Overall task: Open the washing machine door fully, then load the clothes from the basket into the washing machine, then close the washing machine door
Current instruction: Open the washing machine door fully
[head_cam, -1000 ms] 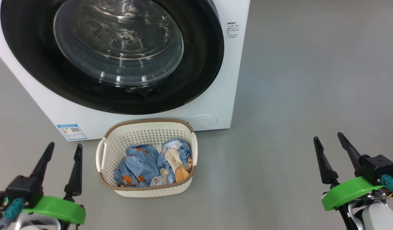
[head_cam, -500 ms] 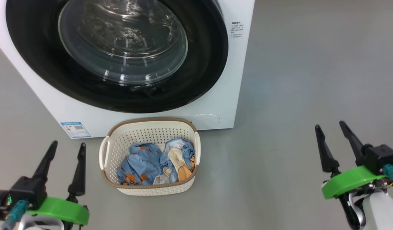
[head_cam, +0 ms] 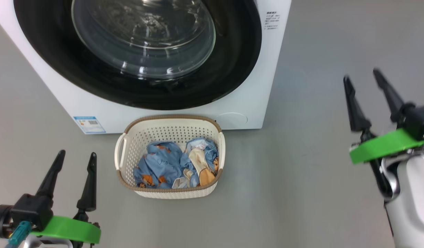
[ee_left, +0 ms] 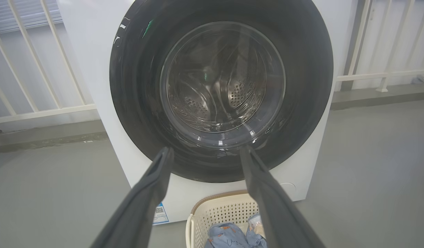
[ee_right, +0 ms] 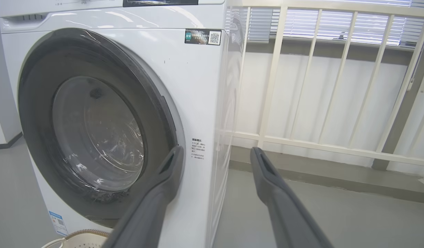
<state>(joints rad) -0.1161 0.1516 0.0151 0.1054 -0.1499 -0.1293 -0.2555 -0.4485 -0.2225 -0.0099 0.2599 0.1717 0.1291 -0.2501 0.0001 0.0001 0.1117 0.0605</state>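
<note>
The white washing machine (head_cam: 248, 89) stands ahead, its round black-rimmed door (head_cam: 139, 88) slightly ajar, its right edge standing off the front, the glass bowl (ee_left: 222, 79) showing the steel drum behind. On the floor just before it sits the cream basket (head_cam: 170, 132), holding the light-blue and cream clothes (head_cam: 177, 167). My left gripper (head_cam: 76, 156) hovers open and empty, left of the basket. To the right of the machine, my right gripper (head_cam: 361, 77) is raised, open and empty. In the right wrist view its fingertips (ee_right: 215, 151) straddle the machine's right front corner (ee_right: 220, 103), at a distance.
Grey floor (head_cam: 318, 179) spreads to the right of the machine and basket. A white railing (ee_right: 335, 103) runs behind and beside the washer, also seen as the railing (ee_left: 36, 69) on its left. A blue label sticker (head_cam: 89, 124) marks the lower front.
My right gripper has risen and moved forward, still open. The head camera has shifted, so the washer and basket sit further right in view. The left gripper has barely moved.
</note>
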